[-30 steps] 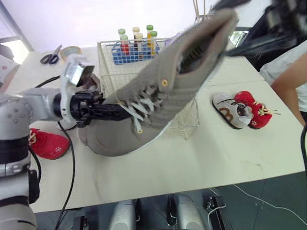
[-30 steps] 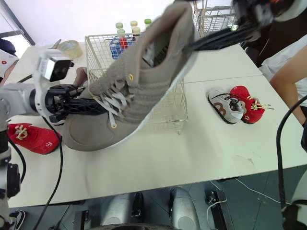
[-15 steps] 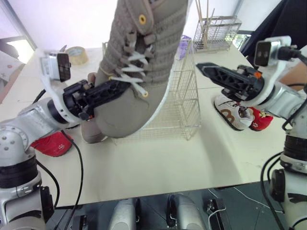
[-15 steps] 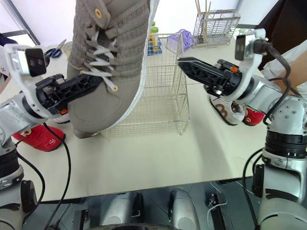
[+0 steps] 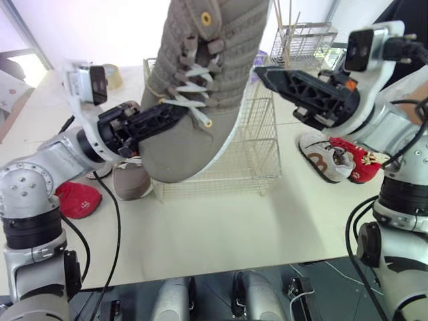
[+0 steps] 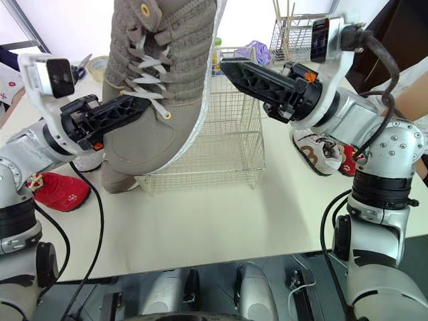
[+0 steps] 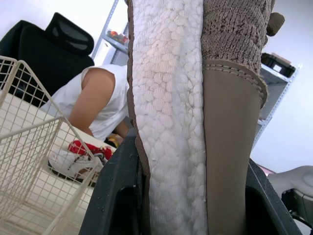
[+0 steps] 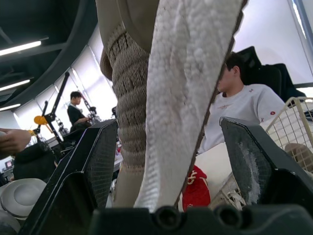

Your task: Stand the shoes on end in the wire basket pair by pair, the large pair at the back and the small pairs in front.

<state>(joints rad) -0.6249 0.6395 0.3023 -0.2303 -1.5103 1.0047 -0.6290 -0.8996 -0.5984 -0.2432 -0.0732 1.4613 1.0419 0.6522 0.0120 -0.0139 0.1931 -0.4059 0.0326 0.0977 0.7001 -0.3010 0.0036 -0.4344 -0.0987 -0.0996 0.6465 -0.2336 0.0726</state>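
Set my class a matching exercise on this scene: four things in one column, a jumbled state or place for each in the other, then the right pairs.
Column one
1. left hand
2. right hand
3. red shoe by the left arm
4. white and brown shoe

Column two
A. lying on the table, right of the wire basket
B. open
C. shut on the large taupe shoe, held upright
D. lying on the table, left of the wire basket

Pairs: 1-C, 2-B, 3-D, 4-A
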